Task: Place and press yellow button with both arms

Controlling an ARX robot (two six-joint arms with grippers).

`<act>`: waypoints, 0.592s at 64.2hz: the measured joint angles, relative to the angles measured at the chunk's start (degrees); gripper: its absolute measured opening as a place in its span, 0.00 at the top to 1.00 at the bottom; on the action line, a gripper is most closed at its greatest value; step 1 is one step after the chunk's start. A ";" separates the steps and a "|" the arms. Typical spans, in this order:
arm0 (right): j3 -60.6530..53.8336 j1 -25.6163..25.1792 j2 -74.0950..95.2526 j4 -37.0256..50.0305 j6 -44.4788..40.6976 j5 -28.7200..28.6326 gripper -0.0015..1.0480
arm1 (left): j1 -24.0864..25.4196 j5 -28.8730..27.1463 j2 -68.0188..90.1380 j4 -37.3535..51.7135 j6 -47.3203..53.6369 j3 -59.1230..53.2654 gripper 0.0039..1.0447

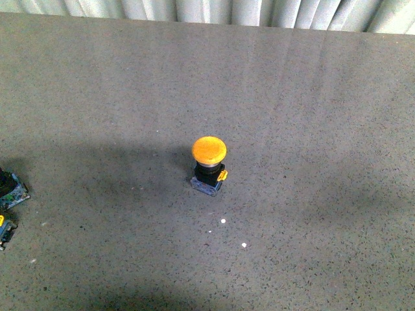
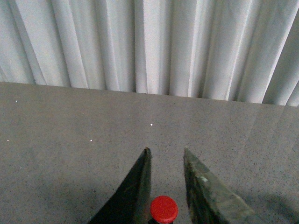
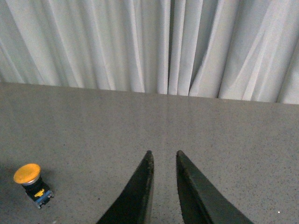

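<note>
The yellow button (image 1: 209, 163) stands upright in the middle of the grey table, with its round yellow-orange cap, black body, small yellow side tab and bluish-grey base. It also shows in the right wrist view (image 3: 32, 183), well to one side of my right gripper (image 3: 163, 153), which is open and empty above bare table. My left gripper (image 2: 166, 150) is open. A like button with a red cap (image 2: 164, 209) shows between its fingers, further back towards the wrist; I cannot tell whether they touch it. Neither arm shows in the front view.
Two other button units lie at the table's left edge: one with a bluish base (image 1: 11, 188) and one with a yellow tab (image 1: 4, 230), both cut off by the frame. A white pleated curtain (image 1: 227, 10) hangs behind the table's far edge.
</note>
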 joint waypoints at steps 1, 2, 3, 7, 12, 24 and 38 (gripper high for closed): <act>0.00 0.00 0.00 0.00 0.00 0.00 0.70 | 0.00 0.00 0.00 0.00 0.00 0.00 0.71; 0.00 0.00 0.00 0.00 0.00 0.00 0.66 | 0.00 0.00 0.00 0.00 0.00 0.00 0.68; 0.00 0.00 0.00 0.00 0.00 0.02 0.63 | 0.00 0.00 0.00 0.00 0.00 0.00 0.64; 0.00 0.00 0.00 0.00 0.00 0.02 0.53 | 0.00 0.00 0.00 0.00 0.00 0.00 0.54; 0.00 0.00 0.00 0.00 0.00 0.00 0.39 | 0.00 0.00 0.00 0.00 0.00 0.00 0.40; 0.00 0.00 0.00 0.00 0.02 0.00 0.08 | 0.00 0.00 0.00 0.00 0.07 0.00 0.07; 0.00 0.02 0.00 0.00 0.00 0.00 0.09 | 0.00 0.00 0.00 0.00 0.13 0.00 0.09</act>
